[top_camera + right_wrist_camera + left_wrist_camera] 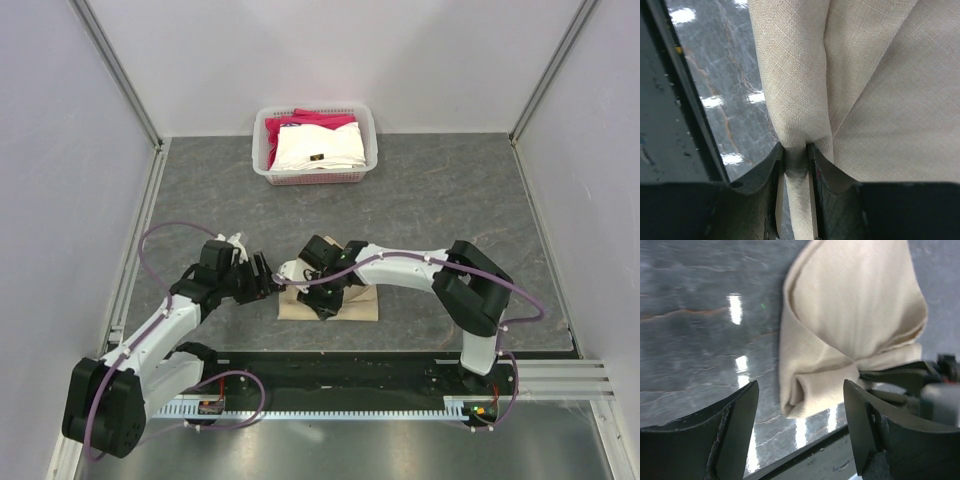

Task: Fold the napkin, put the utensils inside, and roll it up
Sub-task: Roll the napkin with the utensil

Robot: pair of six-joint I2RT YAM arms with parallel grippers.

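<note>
The tan napkin (355,304) lies folded and partly rolled near the table's front edge, under the right gripper. My right gripper (322,298) is shut on a rolled fold of the napkin (796,100), pinching it between its fingers. My left gripper (272,281) is open, its jaws wide apart just left of the napkin's rolled end (850,330), not touching it. The right gripper's fingers (900,374) show at the right of the left wrist view. The knife is hidden.
A white basket (262,150) at the back holds a white folded cloth (318,146) and a pink-red folded cloth (322,120). The black rail (340,365) runs along the table's front edge, just below the napkin. Walls enclose three sides.
</note>
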